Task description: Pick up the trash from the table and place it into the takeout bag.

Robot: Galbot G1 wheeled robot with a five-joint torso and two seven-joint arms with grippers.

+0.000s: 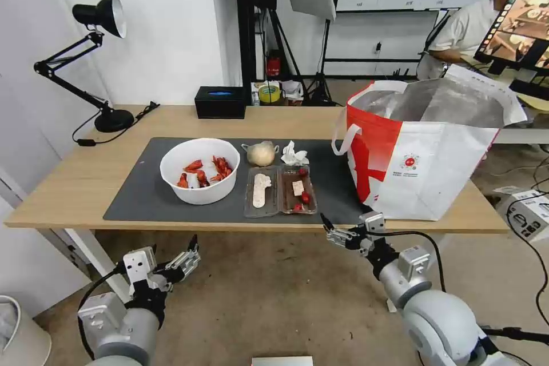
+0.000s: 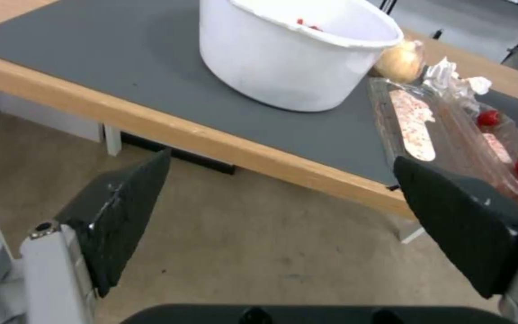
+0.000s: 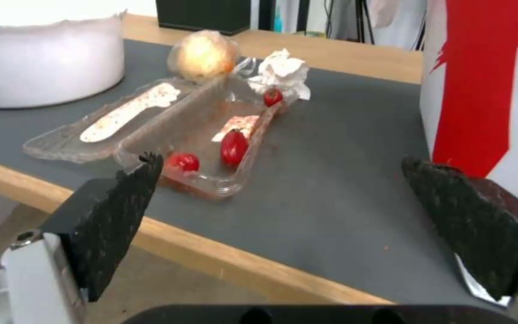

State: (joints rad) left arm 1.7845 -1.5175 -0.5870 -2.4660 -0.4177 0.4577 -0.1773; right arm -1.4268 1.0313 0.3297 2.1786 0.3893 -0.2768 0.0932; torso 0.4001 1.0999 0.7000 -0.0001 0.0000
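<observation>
A: While both arms hang low at the frame's bottom edge, nothing lifted yet. Left tool (image 1: 191,251) at lower left, spread wide, empty; right tool (image 1: 331,231) at lower centre, also spread wide, empty.

B: And the trash?

A: Centre of frame, all on the grey mat (image 1: 143,183) of the surface (image 1: 68,177): white bowl (image 1: 199,170) of red shells, clear tray (image 1: 280,189) just right of it, knotted bag (image 1: 261,153) and tissue (image 1: 294,154) behind the tray. Takeout bag (image 1: 420,151) at right, upright, mouth open.

B: Advice for the first grab?

A: Probably best to start with the right tool on the tray, nearest the bag. Worth pinching a rim wall, keeping it level so scraps stay in, then clearing the bag's tall edge before release.
</observation>
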